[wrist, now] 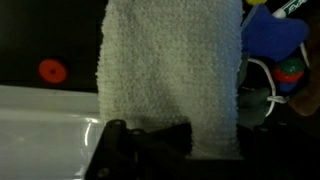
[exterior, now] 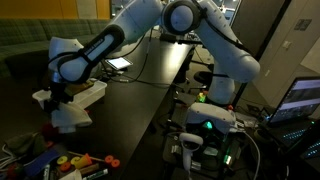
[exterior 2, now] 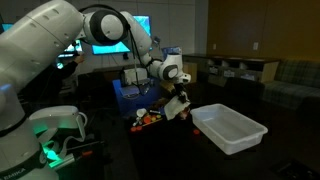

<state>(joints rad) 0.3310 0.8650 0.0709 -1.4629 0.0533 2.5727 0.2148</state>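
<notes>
A white terry towel (wrist: 170, 70) hangs straight down and fills the middle of the wrist view. My gripper (wrist: 158, 137) is shut on one end of it, and the dark fingers (wrist: 120, 140) show against the cloth. In an exterior view the gripper (exterior: 60, 98) holds the pale towel (exterior: 72, 117) just above the dark table, next to a white plastic bin (exterior: 88, 92). From the opposite side the gripper (exterior 2: 178, 96) hovers left of that bin (exterior 2: 232, 130). The bin's rim (wrist: 40, 110) lies at the lower left of the wrist view.
Colourful toys (exterior: 62, 162) lie scattered on the table near the towel, among them a blue piece (wrist: 275, 35) and an orange-red disc (wrist: 52, 71). The arm's base with a green light (exterior: 208, 125) and a laptop (exterior: 300, 100) stand at the table's side.
</notes>
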